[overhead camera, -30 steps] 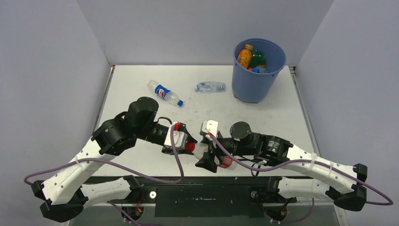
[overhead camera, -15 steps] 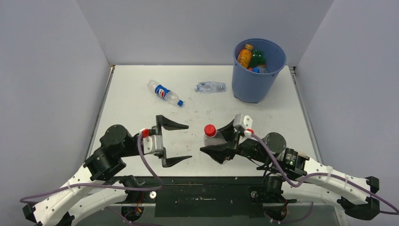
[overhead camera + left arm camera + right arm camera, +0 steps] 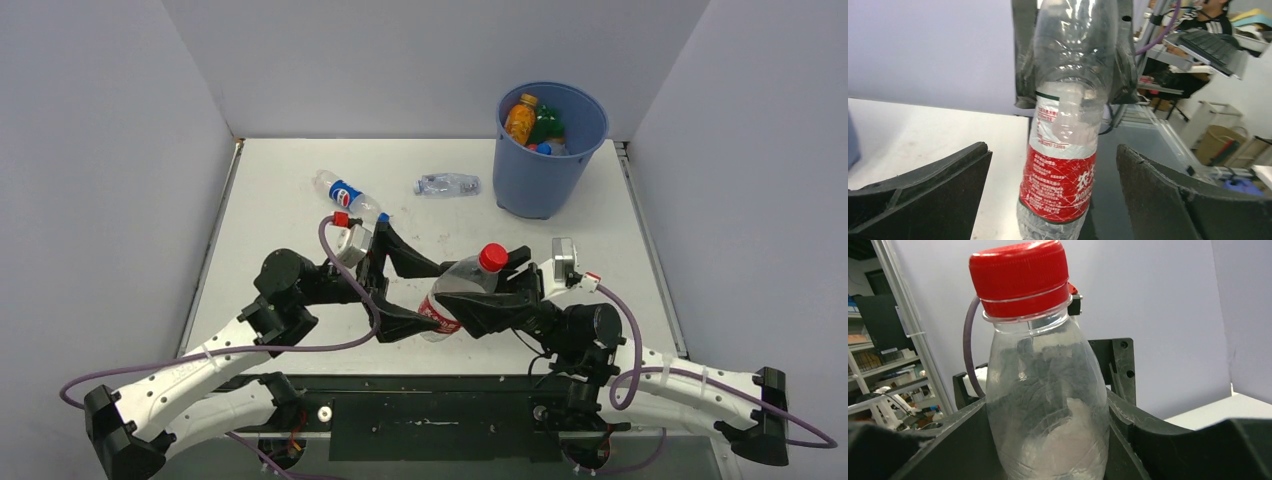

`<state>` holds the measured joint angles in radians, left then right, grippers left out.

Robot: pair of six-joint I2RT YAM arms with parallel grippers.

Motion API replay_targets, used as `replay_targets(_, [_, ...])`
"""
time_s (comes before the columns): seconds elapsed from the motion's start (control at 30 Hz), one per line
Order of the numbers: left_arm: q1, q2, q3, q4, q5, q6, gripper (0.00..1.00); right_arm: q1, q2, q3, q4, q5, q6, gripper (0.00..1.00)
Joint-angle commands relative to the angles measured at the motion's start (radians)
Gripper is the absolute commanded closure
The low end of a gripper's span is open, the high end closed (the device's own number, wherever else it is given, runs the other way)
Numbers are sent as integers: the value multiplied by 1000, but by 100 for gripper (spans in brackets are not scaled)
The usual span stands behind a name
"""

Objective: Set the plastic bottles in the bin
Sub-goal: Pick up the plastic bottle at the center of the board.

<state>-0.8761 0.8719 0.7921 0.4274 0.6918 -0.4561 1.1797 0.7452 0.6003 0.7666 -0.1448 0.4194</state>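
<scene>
Near the front edge of the surface [image 3: 290, 180], the right jaws pinch a clear, dented bottle [image 3: 452, 290] by its shoulder, red cap tilted up. Its red-labelled lower end hangs between the left jaws, spread wide and clear of it. Farther back lie a blue-labelled bottle [image 3: 345, 195] and a crumpled clear one [image 3: 448, 185]. Beyond them, the round blue bin [image 3: 540, 180] holds more bottles.

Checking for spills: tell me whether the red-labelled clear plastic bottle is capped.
Capped: a red plastic cap sits on the neck of the clear plastic bottle, seen in the right wrist view.
</scene>
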Motion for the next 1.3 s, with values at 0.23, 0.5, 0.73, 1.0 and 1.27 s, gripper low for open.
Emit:
replay_targets(0.23, [2, 94, 33, 184, 221, -167, 24, 3, 81, -12, 263, 36, 72, 62])
replay_targets(0.5, [0, 156, 99, 41, 215, -135, 59, 2, 107, -8, 236, 113, 38, 57])
replay_targets(0.73, [11, 93, 100, -206, 30, 146, 83, 5, 25, 138, -181, 197, -47, 1])
replay_targets(1.0, [21, 13, -59, -78, -101, 166, 85, 5, -54, 357, -582, 331, -155, 6])
replay_targets(1.27, [21, -17, -104, -41, -86, 169, 85, 4, 36, 442, -711, 407, -119, 29])
